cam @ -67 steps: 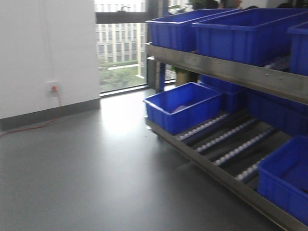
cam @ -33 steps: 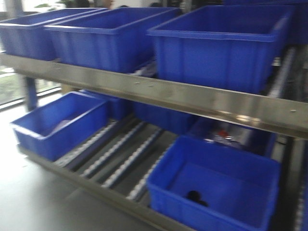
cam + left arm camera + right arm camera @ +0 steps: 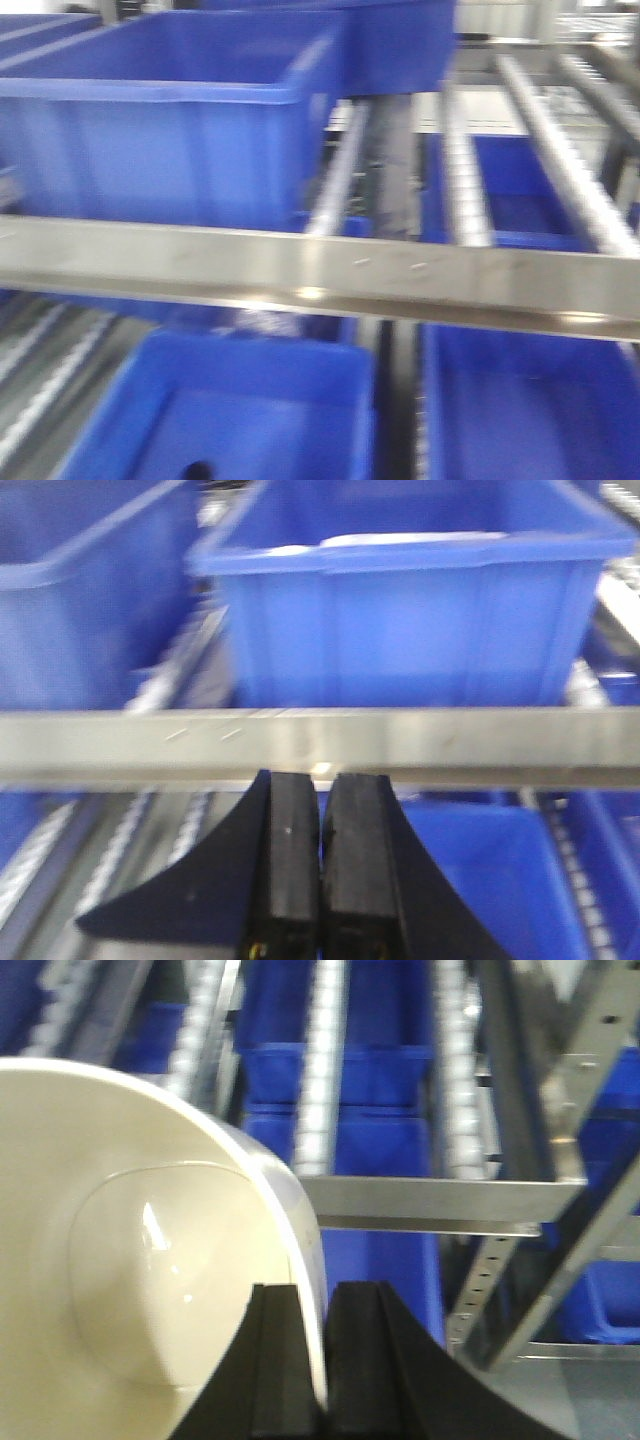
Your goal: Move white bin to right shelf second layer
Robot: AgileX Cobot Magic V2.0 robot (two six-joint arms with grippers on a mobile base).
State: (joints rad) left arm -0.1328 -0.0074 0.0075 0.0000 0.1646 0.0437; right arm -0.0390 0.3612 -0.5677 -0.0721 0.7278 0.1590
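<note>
Right pincer (image 3: 325,1365) is clamped on the white bin (image 3: 130,1250): one finger inside the wall, one outside, with the rim edge sandwiched between them. The bin hangs off that grip, its mouth turned toward the wrist camera, glossy cream interior showing. It is off the rack, in front of the rack level with roller lanes (image 3: 325,1060), and not yet on the rollers. The steel front rail (image 3: 430,1200) of that level runs just beside the bin's rim in the right wrist view; I can't tell whether they touch. Blue crates (image 3: 385,1150) show through the lanes on the level below. A perforated steel upright (image 3: 520,1290) stands to the right. Left pincer (image 3: 320,860) is closed, pads pressed together, nothing in it, sitting in front of the same rail (image 3: 320,742). One blue crate (image 3: 400,610) sits on the level directly behind the rail, with more crates beside and below it. The front view is blurred: rail (image 3: 320,270), a crate (image 3: 170,130) at upper left, bare roller lanes (image 3: 465,170) to its right.
</note>
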